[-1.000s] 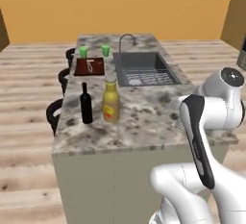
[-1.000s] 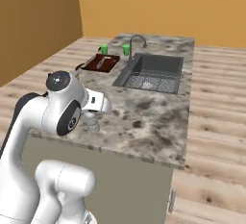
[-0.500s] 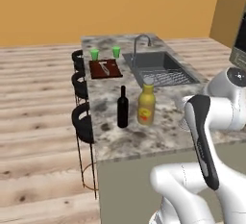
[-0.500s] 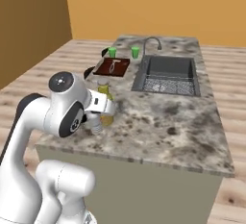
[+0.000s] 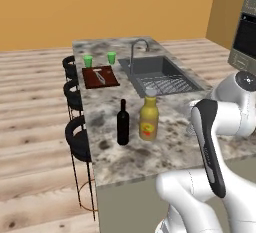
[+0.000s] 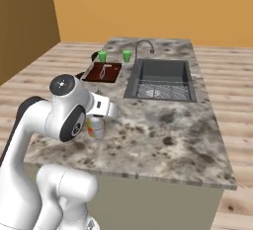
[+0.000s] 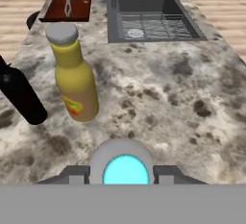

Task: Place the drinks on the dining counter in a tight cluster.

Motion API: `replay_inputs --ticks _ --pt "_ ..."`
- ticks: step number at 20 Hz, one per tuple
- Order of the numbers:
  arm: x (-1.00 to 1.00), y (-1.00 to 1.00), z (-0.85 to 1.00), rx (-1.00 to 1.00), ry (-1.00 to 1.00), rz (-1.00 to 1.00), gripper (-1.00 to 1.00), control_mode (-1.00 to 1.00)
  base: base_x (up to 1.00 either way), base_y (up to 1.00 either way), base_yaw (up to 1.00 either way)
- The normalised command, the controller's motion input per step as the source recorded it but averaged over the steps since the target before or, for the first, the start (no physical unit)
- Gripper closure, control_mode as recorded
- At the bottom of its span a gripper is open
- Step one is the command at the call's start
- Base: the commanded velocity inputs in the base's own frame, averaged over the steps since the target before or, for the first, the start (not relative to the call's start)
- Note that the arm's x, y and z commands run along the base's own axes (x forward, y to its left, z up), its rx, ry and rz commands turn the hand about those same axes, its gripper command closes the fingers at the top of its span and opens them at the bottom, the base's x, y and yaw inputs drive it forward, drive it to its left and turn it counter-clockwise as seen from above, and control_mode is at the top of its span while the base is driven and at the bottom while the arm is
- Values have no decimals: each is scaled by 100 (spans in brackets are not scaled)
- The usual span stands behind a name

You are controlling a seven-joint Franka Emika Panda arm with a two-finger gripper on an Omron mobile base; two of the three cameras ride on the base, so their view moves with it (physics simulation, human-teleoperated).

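Since a second ago the base is driving along the counter (image 5: 130,162), so both base views are shifting while the bottles are standing where they were. On the marble top the wine bottle (image 5: 122,122) and juice bottle (image 5: 148,118) are standing upright just beside each other, near the stools (image 5: 80,138). In the hand view the gripper (image 7: 126,172) is clasping the water bottle (image 7: 126,170) between its fingers, its blue cap facing the camera, hovering over the counter, apart from the juice bottle. Behind, two green cups (image 5: 99,59) and a board (image 5: 100,76) are sitting left of the sink (image 5: 161,74)
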Motion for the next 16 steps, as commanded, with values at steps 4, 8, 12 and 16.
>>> replay_inputs --ticks 4,8,12,16 --pt "0 0 0 0 0 0 100 100 0 -23 0" --pt "0 0 0 0 0 0 100 100 0 -12 0" --pt "0 0 0 0 0 0 100 100 12 -54 6" --pt "0 0 0 0 0 0 100 100 0 -6 1"
